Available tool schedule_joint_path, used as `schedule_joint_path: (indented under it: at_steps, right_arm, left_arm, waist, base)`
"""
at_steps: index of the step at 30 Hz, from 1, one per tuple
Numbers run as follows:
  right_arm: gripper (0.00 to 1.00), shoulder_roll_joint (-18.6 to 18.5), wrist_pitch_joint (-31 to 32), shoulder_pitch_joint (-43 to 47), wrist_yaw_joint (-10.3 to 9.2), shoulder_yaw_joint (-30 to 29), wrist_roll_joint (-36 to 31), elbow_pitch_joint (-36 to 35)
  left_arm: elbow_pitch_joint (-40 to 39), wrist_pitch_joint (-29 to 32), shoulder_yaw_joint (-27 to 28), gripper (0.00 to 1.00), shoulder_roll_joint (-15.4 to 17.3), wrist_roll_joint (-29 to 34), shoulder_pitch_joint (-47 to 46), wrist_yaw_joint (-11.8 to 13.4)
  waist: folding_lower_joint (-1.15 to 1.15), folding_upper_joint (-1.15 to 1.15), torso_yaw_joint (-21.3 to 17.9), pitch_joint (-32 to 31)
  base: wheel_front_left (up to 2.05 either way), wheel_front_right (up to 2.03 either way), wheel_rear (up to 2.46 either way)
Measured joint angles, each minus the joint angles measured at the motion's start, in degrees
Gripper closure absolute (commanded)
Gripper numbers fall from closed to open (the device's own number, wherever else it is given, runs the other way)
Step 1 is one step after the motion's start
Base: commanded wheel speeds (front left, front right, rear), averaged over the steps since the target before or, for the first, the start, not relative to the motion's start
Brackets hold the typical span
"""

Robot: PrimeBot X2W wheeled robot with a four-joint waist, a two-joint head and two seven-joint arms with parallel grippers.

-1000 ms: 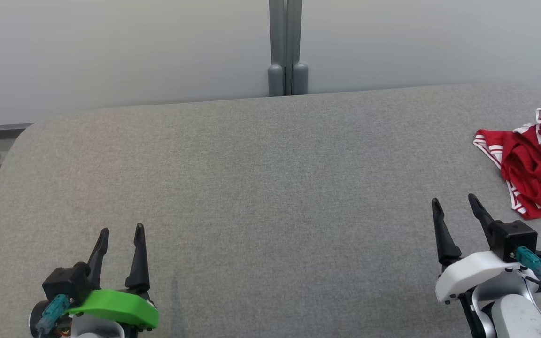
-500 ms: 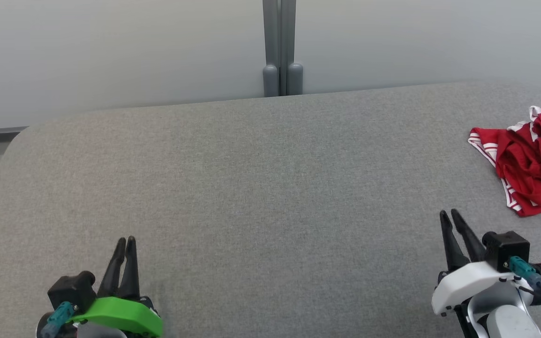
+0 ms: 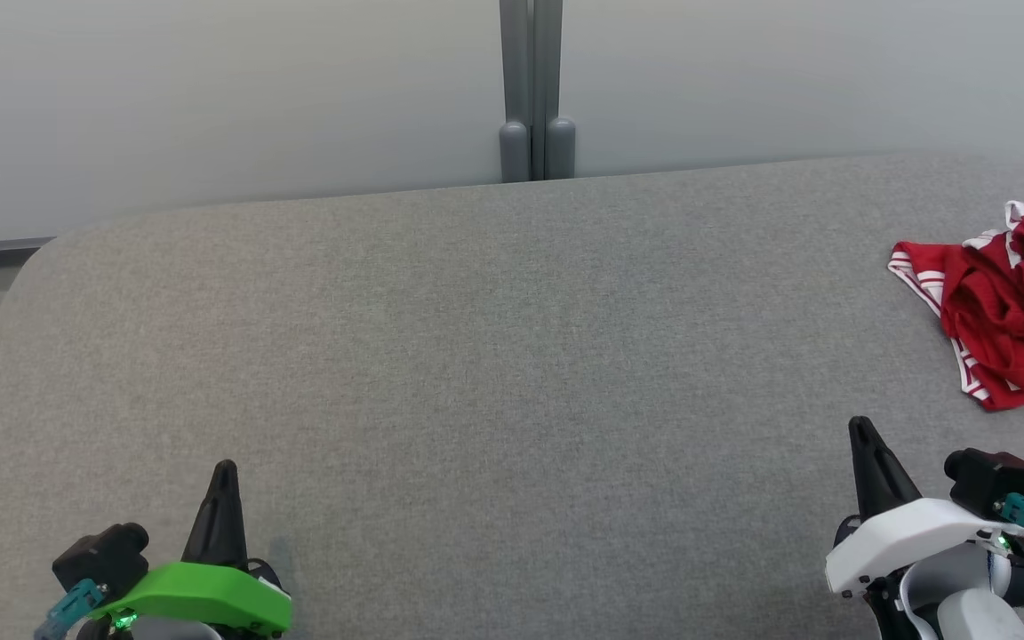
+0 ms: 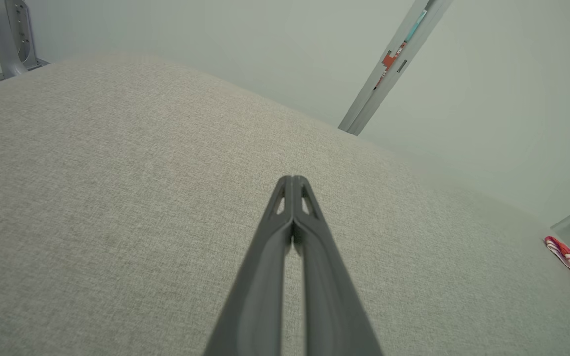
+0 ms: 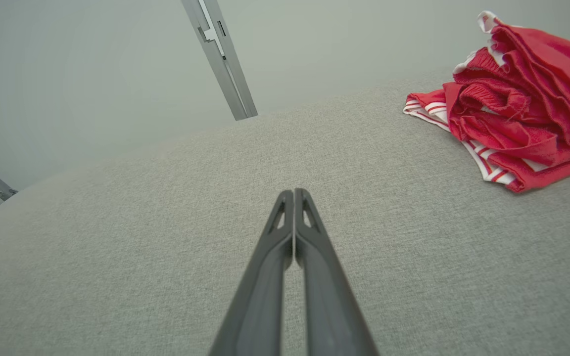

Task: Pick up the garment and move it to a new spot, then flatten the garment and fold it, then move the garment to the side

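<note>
We see the red garment [image 3: 1005, 311] lying crumpled at the far right of the table [image 3: 476, 338], well apart from both grippers; its cloth looks soft and knitted, heaped in loose folds, with white-striped trim along the flat edge that spreads onto the surface; in the right wrist view the garment [image 5: 512, 99] shows a ribbed, bunched band. The table is covered in a grey woven fabric with a fine fleck, and its far corners are rounded. Our left gripper [image 3: 225, 471], behind a glossy green plastic shell, has its two dark tapered fingers pressed together with nothing between them; the right gripper [image 3: 859, 427], behind a white shell, is likewise pinched closed and empty. A grey metal post [image 3: 531, 89] splits the pale wall panels.
</note>
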Motion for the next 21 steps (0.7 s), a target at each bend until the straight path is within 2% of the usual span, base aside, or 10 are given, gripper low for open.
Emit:
schedule_joint_path:
  at_steps: [21]
  right_arm:
    - [1.00,0.3,3.2,-0.4,0.00,-0.8,20.5,-0.8]
  left_arm:
    - [-2.4,4.9,2.1,1.00,-0.4,-16.5,-0.1,0.0]
  waist:
    - [0.00,0.00,0.3,0.2]
  base:
    - [0.00,0.00,0.00]
